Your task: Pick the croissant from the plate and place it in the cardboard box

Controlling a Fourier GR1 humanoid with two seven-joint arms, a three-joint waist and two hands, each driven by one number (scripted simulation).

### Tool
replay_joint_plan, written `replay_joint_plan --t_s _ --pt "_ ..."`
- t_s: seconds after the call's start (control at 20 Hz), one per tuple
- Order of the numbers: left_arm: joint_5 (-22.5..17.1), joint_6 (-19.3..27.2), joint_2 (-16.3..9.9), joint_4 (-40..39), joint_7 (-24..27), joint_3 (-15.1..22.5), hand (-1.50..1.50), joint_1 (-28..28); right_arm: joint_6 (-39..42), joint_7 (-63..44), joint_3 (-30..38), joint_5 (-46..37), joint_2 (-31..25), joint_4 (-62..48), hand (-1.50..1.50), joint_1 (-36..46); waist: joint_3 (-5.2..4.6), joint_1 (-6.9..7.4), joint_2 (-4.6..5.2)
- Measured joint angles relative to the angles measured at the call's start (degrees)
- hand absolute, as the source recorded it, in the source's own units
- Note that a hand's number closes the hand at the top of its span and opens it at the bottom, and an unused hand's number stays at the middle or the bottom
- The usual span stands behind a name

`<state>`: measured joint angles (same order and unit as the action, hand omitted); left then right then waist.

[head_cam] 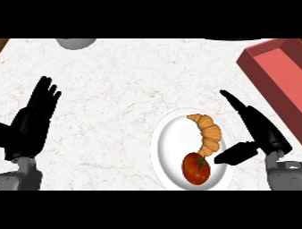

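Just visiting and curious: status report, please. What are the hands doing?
Left hand open, resting at left. Right hand open beside the plate, holding nothing. Croissant on plate, tomato touching its lower end. Red box at right, path clear.

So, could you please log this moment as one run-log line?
phase: pre-grasp | croissant: on plate, beside tomato | right hand: open, beside plate | left hand: open, resting | box: no croissant

No legible text or labels anywhere.

One plate (170, 134), one croissant (207, 133), one tomato (196, 169), one red box (287, 85), two hands, left (33, 120) and right (259, 129).
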<state>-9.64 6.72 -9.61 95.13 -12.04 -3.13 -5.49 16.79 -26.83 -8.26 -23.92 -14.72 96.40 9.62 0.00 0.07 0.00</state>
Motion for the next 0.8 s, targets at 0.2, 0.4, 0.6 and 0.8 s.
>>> replay_joint_plan --t_s 0.2,0.4,0.6,0.8 --pt "0.8 -0.5 0.6 -1.4 0.6 -0.5 0.0 -1.1 0.2 1.0 0.1 -2.0 1.6 -1.0 -1.5 -0.4 0.01 -0.05 0.0" --pt "1.0 -0.9 1.1 0.6 -0.5 -0.6 0.0 0.2 0.8 1.7 0.6 -3.1 3.2 -2.9 -1.5 0.6 0.0 0.02 -0.01" --pt "1.0 -1.8 1.2 -0.3 0.0 -1.6 0.0 -0.2 1.2 2.2 0.7 -4.5 4.7 -4.5 -1.5 1.5 0.0 0.01 -0.01" --pt "1.9 -1.5 2.0 0.3 -0.3 -1.4 0.0 0.1 0.6 3.0 0.3 -6.4 6.1 -5.5 -1.5 0.6 -0.01 -0.01 -0.02"
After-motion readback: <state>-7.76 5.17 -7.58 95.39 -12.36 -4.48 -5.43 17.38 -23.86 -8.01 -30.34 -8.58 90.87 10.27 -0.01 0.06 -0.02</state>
